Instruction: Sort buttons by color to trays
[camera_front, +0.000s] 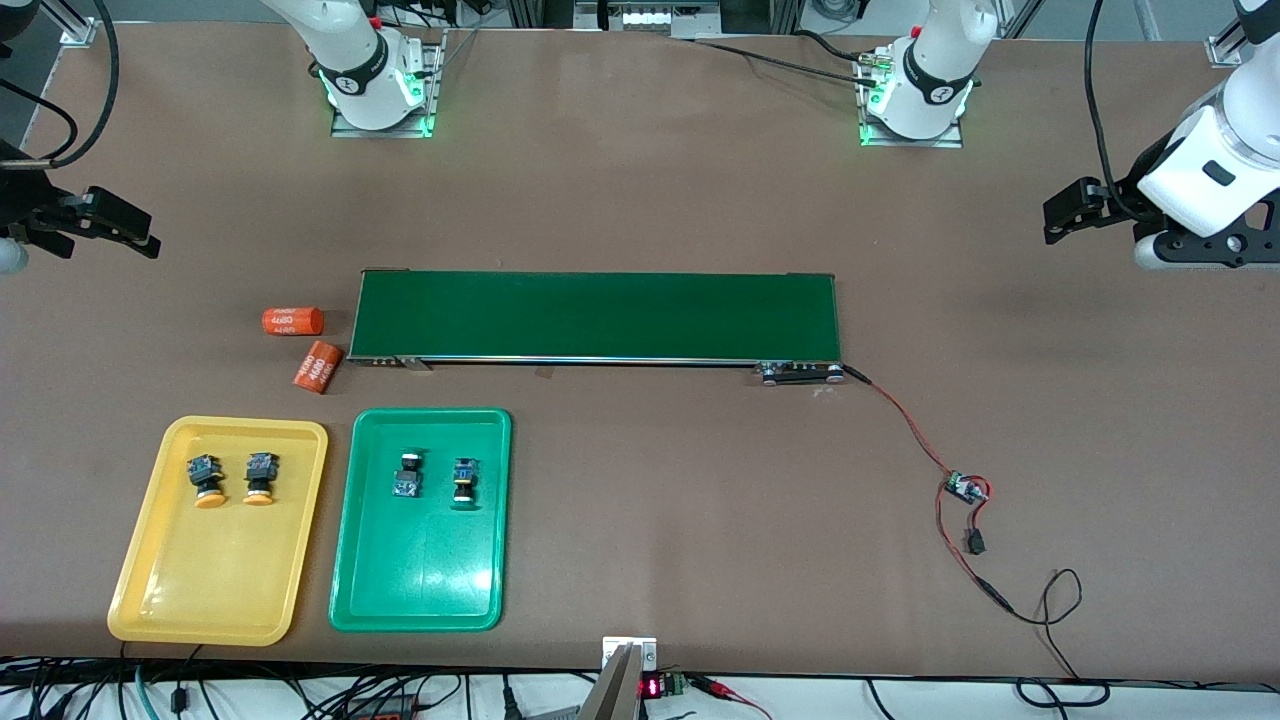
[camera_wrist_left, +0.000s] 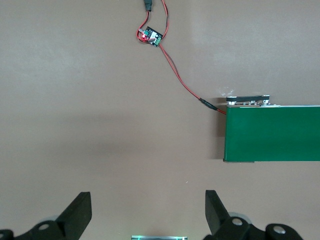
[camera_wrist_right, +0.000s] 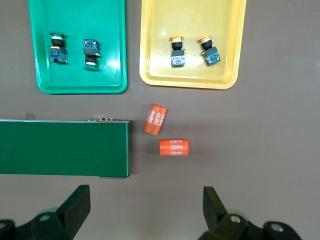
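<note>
Two yellow-capped buttons (camera_front: 205, 480) (camera_front: 260, 478) lie side by side in the yellow tray (camera_front: 150, 590), near its end toward the conveyor. Two green-capped buttons (camera_front: 408, 474) (camera_front: 463, 481) lie in the green tray (camera_front: 420, 590) beside it. The right wrist view shows the same: yellow buttons (camera_wrist_right: 177, 51) (camera_wrist_right: 209, 50) in the yellow tray (camera_wrist_right: 190, 80), green buttons (camera_wrist_right: 57, 48) (camera_wrist_right: 90, 53) in the green tray (camera_wrist_right: 75, 85). My right gripper (camera_front: 110, 230) (camera_wrist_right: 146, 207) hangs open and empty over bare table at the right arm's end. My left gripper (camera_front: 1060, 215) (camera_wrist_left: 148, 210) hangs open and empty over bare table at the left arm's end.
A long dark-green conveyor belt (camera_front: 597, 315) lies across the middle. Two orange cylinders (camera_front: 292, 321) (camera_front: 317, 367) lie off its end at the right arm's side, above the trays in the front view. A small circuit board (camera_front: 965, 488) with red and black wires trails from the conveyor's other end.
</note>
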